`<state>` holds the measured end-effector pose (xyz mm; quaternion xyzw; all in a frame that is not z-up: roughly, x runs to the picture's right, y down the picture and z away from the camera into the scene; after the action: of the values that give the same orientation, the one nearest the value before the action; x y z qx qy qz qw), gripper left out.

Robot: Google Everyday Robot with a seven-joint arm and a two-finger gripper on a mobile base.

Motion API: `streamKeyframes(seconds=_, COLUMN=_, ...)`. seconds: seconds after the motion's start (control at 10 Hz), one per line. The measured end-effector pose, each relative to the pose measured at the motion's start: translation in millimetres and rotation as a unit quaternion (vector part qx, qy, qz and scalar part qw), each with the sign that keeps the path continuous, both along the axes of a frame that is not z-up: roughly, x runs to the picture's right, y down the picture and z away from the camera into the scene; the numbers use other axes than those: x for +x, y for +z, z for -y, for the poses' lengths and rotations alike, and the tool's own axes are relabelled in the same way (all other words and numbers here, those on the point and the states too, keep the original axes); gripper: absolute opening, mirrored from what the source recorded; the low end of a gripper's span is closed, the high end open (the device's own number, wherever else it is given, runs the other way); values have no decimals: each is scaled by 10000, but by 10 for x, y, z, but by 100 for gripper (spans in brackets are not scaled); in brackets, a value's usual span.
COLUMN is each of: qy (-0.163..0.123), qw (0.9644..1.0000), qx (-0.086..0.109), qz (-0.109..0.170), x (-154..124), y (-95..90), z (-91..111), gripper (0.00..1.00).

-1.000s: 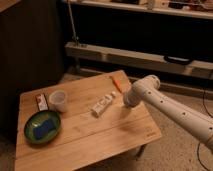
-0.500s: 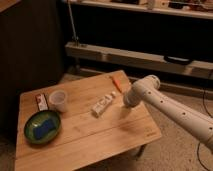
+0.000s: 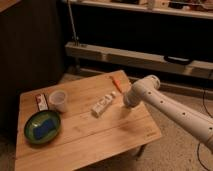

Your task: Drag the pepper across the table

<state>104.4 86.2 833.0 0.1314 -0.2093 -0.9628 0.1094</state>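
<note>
Nothing appears to have shifted since a moment ago: the white arm's gripper (image 3: 126, 103) hangs low over the right part of the light wooden plank table (image 3: 100, 137), just right of the white labelled tube (image 3: 102, 106). Whether it is open or grips anything, I cannot tell. The slim orange-red pepper (image 3: 116, 83) lies near the far edge, just beyond the gripper.

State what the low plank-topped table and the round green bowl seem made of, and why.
The table: probably bamboo or wood, matt; light parallel planks show. Green bowl: glazed ceramic or plastic, cannot tell which; smooth, even colour. The gripper, at the white arm's end, is over the table's right half, near the slim orange-red pepper.
</note>
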Motion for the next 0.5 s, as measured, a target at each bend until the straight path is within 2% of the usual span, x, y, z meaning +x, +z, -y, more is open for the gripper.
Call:
streamKeyframes(seconds=0.1, qy=36, qw=10000, qx=87, qz=-30, x=14, y=-5, z=125, gripper=80)
streamKeyframes(seconds=0.3, qy=50, qw=9997, qx=245, qz=10, x=46, y=-39, z=596, gripper=80)
streamKeyframes(seconds=0.4, qy=28, qw=9995, qx=302, qz=94, x=59, y=-53, z=807, gripper=80)
streamKeyframes(seconds=0.5, qy=-122, qw=9986, qx=395, qz=331, x=87, y=-63, z=978, gripper=80)
